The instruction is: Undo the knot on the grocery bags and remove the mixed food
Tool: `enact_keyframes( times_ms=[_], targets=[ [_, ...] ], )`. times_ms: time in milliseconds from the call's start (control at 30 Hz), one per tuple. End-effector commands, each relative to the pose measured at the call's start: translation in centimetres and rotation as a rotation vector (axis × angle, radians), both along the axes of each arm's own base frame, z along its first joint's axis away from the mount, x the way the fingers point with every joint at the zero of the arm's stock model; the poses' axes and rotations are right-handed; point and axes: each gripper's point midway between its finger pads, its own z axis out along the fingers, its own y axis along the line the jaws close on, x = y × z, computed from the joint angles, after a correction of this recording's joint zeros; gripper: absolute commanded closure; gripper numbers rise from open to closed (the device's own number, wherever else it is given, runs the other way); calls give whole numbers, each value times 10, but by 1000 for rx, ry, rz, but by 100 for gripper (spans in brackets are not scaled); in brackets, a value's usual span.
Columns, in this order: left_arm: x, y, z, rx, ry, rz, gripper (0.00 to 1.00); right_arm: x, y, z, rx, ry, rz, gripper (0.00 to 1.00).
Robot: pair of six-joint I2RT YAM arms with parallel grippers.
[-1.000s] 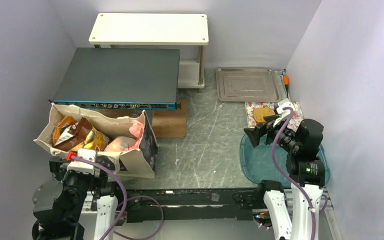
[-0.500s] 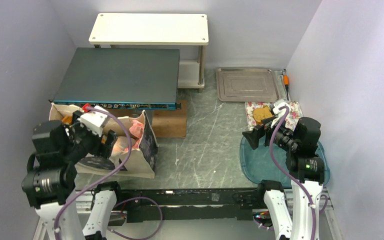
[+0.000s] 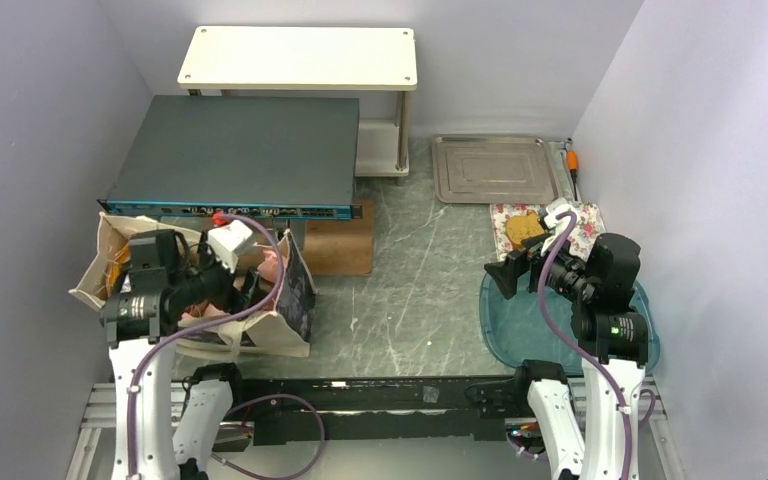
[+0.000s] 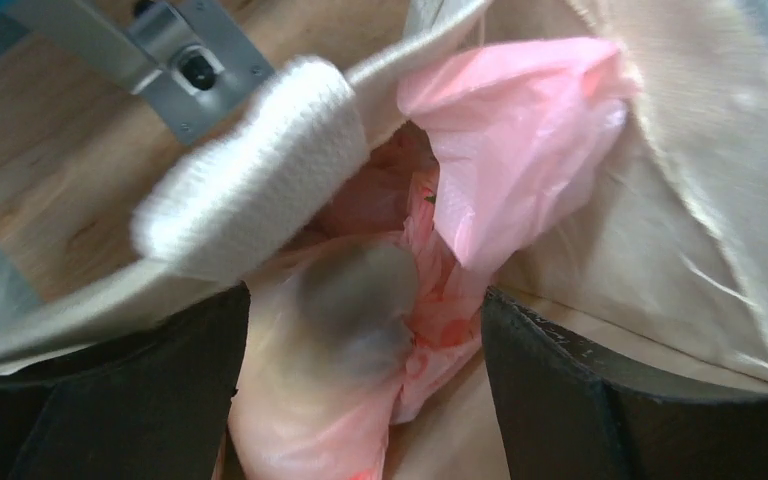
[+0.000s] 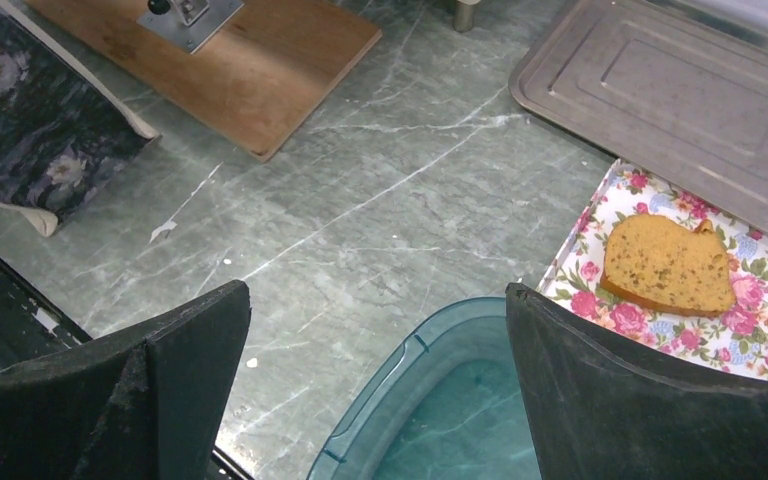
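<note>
The beige canvas tote (image 3: pixel 260 330) stands at the left. The pink plastic bag (image 3: pixel 272 262) lies inside it. My left gripper (image 3: pixel 248 284) reaches into the tote. In the left wrist view it (image 4: pixel 365 300) is open, with a jaw on each side of the pink bag (image 4: pixel 520 140). A dull round shape (image 4: pixel 350 310) shows through the plastic. I cannot make out the knot. A flat cloth handle (image 4: pixel 260 160) crosses above. An orange chip bag (image 3: pixel 115 270) peeks out at the tote's left end. My right gripper (image 3: pixel 500 272) (image 5: pixel 378 300) is open and empty above the teal tray's (image 5: pixel 430 400) left rim.
A bread slice (image 3: pixel 523 228) lies on a floral tray (image 3: pixel 590 215). A metal tray (image 3: pixel 500 168) is behind it. A dark flat box (image 3: pixel 235 150) on a wooden board (image 3: pixel 340 250) stands behind the tote, and a white shelf (image 3: pixel 300 55) is at the back. The teal tray (image 3: pixel 520 340) is at the front right.
My left arm has swung over the tote and reached its open gripper in around the pink bag. The right arm has barely moved.
</note>
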Motion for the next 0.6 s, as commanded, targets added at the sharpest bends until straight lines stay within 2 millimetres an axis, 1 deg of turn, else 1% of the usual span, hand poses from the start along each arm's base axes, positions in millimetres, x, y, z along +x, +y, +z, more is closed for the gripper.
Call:
enact_keyframes(
  times_ms=[0,33,67,133,200,300,333,367,400,433,500,533,567],
  targets=[
    [27,-1,-23,84,-46,-56,8,3,0,1,-12,-24,12,0],
    [31,0,-30,111,-50,-56,3,3,-1,1,-15,-23,11,0],
    [35,-1,-37,136,-52,-63,1,3,-1,1,-17,-24,12,0],
    [41,-4,-50,168,-46,-66,1,3,-1,1,-19,-23,8,0],
    [47,-5,-62,182,-40,-65,5,4,-1,2,-17,-24,8,0],
    [55,-5,-73,175,-42,-44,12,4,0,0,-12,-19,12,0],
    [55,-7,-75,165,-38,-51,15,3,0,-1,-11,-17,15,0],
    [54,-9,-77,155,-30,-58,22,3,0,-1,-13,-17,16,0],
    [52,-11,-77,144,-20,-63,31,3,0,-1,-16,-18,16,0],
    [49,-14,-74,127,-20,-76,44,3,-1,-1,-19,-21,13,0],
    [37,-22,-62,93,-33,-116,72,3,-1,0,-25,-27,13,0],
    [32,-25,-52,76,-55,-130,91,2,-1,-1,-27,-27,13,0],
    [26,-26,-41,65,-82,-131,100,2,-1,-1,-28,-30,12,0]
  ],
)
